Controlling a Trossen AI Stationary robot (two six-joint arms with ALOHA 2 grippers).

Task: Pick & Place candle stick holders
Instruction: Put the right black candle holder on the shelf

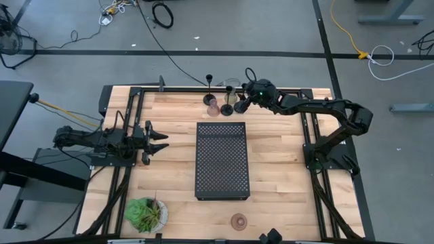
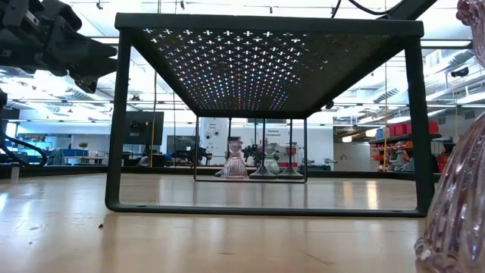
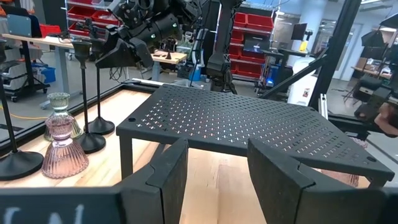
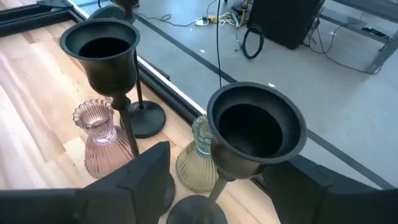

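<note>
- Right gripper [image 4: 214,180] fingers [image 4: 146,171] stand wide apart; a black stemmed holder [image 4: 255,134] sits between them, unclamped.
- Left gripper [image 3: 214,177] fingers partly apart, holding nothing, facing the tray [image 3: 249,121].

A black perforated tray [image 1: 222,160] sits mid-table, with a leafy plant [image 1: 144,213] near one corner.

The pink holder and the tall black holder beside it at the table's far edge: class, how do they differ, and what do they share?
The pink holder is squat, ribbed and see-through; the tall black holder is slim, smooth and opaque. The pink one widens into a skirt-like body, while the black one rises on a thin stem to a wide cup. The black cup stands well above the pink top. Both stand upright on the wooden table.
</note>
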